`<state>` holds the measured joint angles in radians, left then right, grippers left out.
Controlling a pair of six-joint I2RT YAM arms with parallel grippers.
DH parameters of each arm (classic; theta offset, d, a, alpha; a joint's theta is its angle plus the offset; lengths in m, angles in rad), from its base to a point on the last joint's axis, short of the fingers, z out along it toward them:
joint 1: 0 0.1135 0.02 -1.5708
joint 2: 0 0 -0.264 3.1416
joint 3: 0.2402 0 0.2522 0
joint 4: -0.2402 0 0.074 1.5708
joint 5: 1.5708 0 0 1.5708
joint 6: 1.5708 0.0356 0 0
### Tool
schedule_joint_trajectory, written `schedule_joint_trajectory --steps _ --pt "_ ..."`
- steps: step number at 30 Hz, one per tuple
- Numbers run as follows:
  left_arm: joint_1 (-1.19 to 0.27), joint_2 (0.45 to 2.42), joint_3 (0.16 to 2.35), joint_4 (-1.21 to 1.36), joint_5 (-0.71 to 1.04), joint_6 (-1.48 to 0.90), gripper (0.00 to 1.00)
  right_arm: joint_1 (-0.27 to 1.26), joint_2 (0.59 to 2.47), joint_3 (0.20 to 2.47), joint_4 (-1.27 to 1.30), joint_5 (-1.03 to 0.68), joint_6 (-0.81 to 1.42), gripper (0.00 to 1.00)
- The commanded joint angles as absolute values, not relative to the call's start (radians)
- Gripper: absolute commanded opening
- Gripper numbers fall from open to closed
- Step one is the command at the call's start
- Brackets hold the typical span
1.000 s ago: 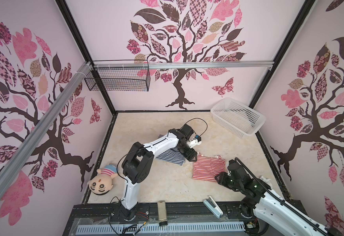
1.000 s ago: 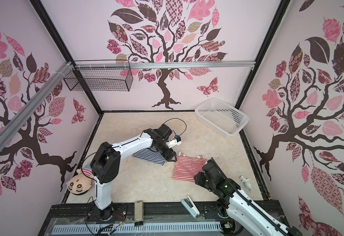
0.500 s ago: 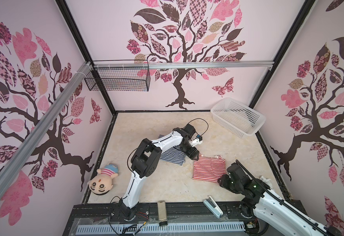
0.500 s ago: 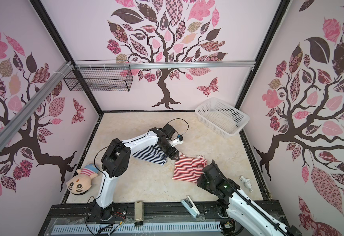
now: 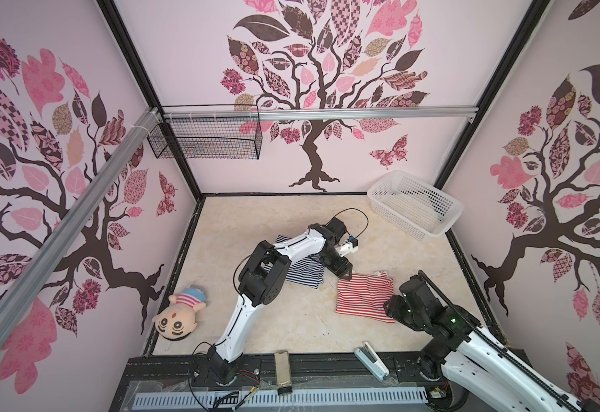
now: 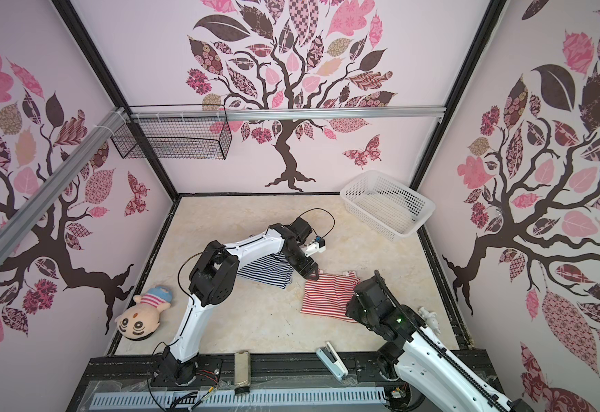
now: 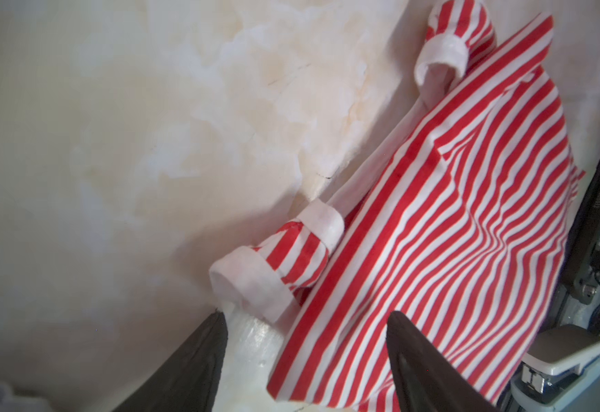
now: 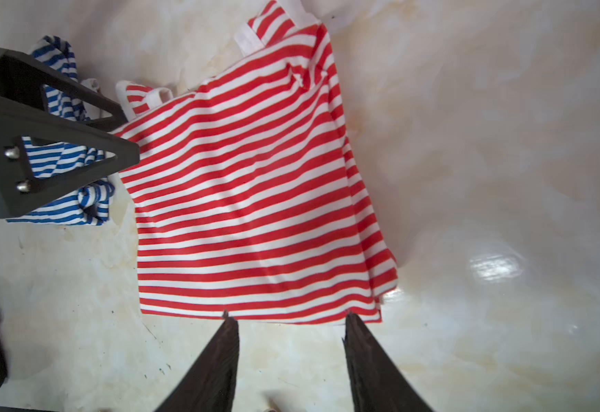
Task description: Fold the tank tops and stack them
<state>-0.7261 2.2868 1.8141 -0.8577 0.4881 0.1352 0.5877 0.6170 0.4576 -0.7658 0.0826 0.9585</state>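
Red-striped top (image 5: 362, 296); seemingly navy-striped top (image 5: 307, 274).

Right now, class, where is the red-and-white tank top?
In both top views the red-and-white tank top lies on the table, right of centre, between the navy-and-white tank top and the right gripper.

Red-and-white tank top (image 8: 255, 199) and navy-and-white tank top (image 5: 305, 273): soft knit cloth, matt, lightly creased. Tabletop (image 8: 487, 178): smooth, glossy, marble-look surface with glare spots. Basket (image 5: 398, 218) at 2 o'clock on the table: white perforated plastic; wire basket (image 5: 206, 142) at 11 o'clock: black metal mesh.
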Motion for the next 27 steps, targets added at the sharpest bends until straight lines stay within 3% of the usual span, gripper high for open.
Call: schedule_joint_trajectory --steps 1,5,10,13,27 --pt "-0.747 2.336 1.841 -0.905 0.530 0.126 0.63 0.584 0.618 0.498 -0.837 0.129 0.970 0.51" --pt "-0.761 2.323 1.818 -0.904 0.521 0.130 0.51 0.584 0.620 0.498 -0.856 0.140 0.970 0.51" --pt "-0.761 2.331 1.827 -0.908 0.513 0.136 0.08 0.584 0.624 0.478 -0.847 0.126 0.974 0.51" --pt "-0.758 2.332 1.839 -0.912 0.504 0.137 0.00 0.584 0.629 0.451 -0.815 0.099 0.977 0.51" --pt "-0.624 2.317 1.872 -0.944 0.506 0.155 0.00 0.584 0.808 0.349 -0.588 0.080 1.002 0.55"
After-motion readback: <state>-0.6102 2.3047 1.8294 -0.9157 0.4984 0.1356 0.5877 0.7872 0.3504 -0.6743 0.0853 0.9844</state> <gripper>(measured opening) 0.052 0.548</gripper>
